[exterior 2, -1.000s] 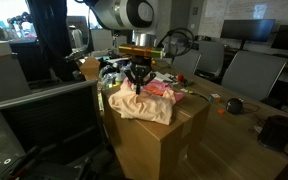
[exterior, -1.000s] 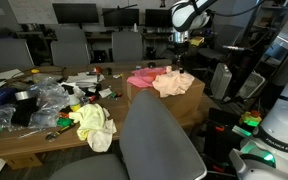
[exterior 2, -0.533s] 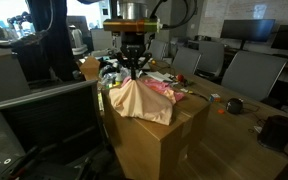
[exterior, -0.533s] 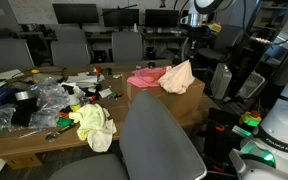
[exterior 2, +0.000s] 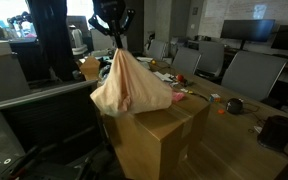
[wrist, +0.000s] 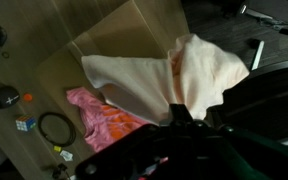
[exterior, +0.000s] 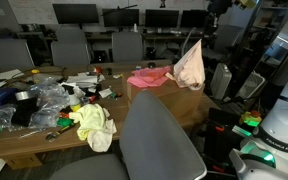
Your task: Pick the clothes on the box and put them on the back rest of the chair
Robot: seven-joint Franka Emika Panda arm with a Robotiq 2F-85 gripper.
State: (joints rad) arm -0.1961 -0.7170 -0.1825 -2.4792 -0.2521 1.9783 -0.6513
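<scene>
Fingers (exterior 2: 115,36) clamp the peach cloth (exterior 2: 130,85) at its peak, so it hangs vertically, widening downward over the box (exterior 2: 154,140).

Cluttered wooden table (exterior: 42,139) with crumpled plastic bags (exterior: 49,98) and a yellow cloth (exterior: 94,127) at its edge

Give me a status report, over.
Hand shut on peach cloth, hanging bunched. Pink cloth on cardboard box. Chair backrest bare.
</scene>
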